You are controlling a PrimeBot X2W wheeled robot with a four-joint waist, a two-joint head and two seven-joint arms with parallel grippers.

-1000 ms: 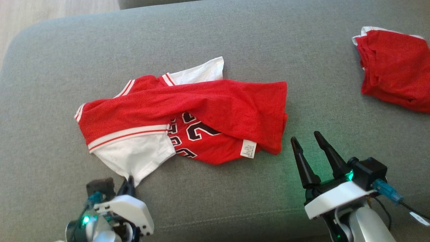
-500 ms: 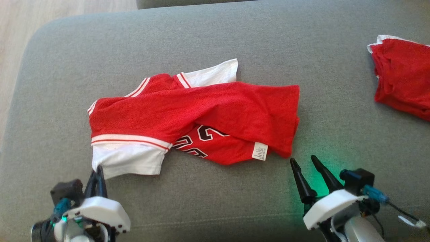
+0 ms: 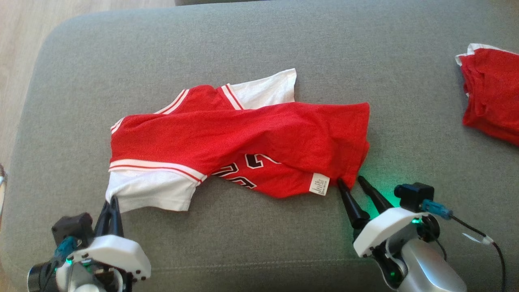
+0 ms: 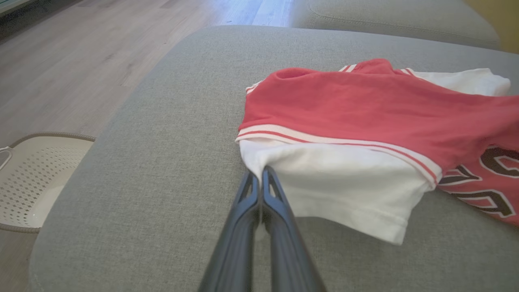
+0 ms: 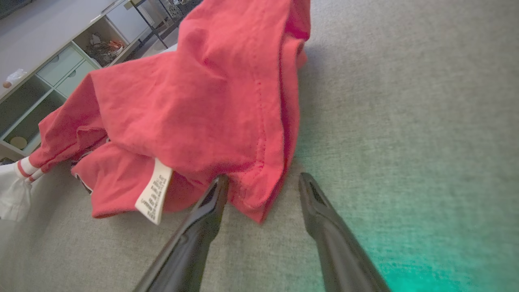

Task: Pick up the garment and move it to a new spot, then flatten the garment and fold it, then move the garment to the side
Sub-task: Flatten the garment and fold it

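Note:
The garment (image 3: 243,134) is a red jersey with white sleeves and dark numbers, lying crumpled on the grey sofa cushion (image 3: 259,40). My left gripper (image 3: 110,201) is shut on the corner of the near white sleeve (image 4: 324,182); in the left wrist view its gripper (image 4: 259,178) pinches that sleeve's edge. My right gripper (image 3: 349,181) is open at the jersey's lower right hem corner. Seen from the right wrist, the red hem corner (image 5: 259,194) lies between the fingers of the right gripper (image 5: 263,180), beside a white care label (image 5: 154,190).
A second red garment (image 3: 490,97) lies bunched at the cushion's far right. A white perforated basket (image 4: 32,178) stands on the wood floor (image 4: 81,52) past the cushion's left edge. Shelving (image 5: 48,77) shows behind the jersey in the right wrist view.
The head camera has shifted. My right gripper has come forward until its fingers straddle the hem corner. My left gripper has drawn the white sleeve out leftward, spreading it flatter.

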